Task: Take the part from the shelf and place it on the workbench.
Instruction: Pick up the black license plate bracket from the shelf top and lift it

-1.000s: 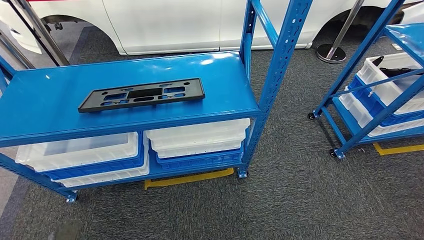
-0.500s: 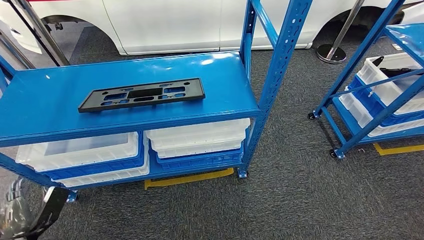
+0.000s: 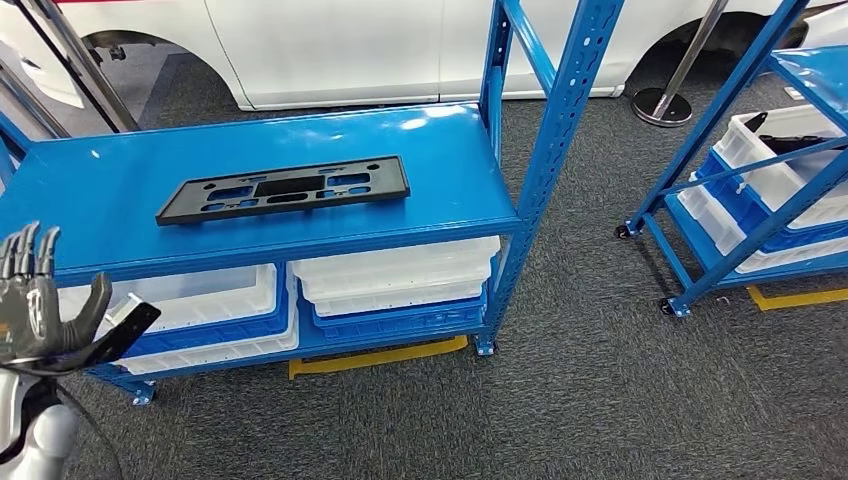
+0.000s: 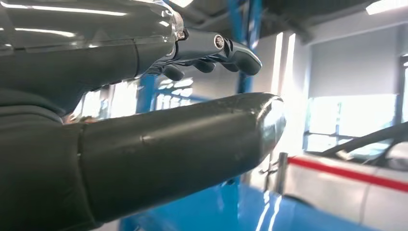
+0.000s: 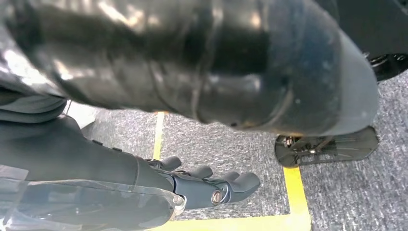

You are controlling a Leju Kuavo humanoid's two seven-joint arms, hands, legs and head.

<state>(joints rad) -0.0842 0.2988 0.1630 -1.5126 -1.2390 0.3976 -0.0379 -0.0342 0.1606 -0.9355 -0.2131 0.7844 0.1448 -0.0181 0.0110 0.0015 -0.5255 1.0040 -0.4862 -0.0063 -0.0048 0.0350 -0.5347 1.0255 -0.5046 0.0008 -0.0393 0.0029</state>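
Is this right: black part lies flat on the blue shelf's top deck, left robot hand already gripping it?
Not quite. The black part does lie flat on the blue shelf, but the left robot hand is not gripping it. The head view shows that hand open and empty, low beside the shelf's front edge, well apart from the part.

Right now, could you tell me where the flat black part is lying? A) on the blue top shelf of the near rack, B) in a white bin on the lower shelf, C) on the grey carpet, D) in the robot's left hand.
A: the black part lies flat on the blue top shelf, while the left hand is raised beside the rack, fingers apart and holding nothing.
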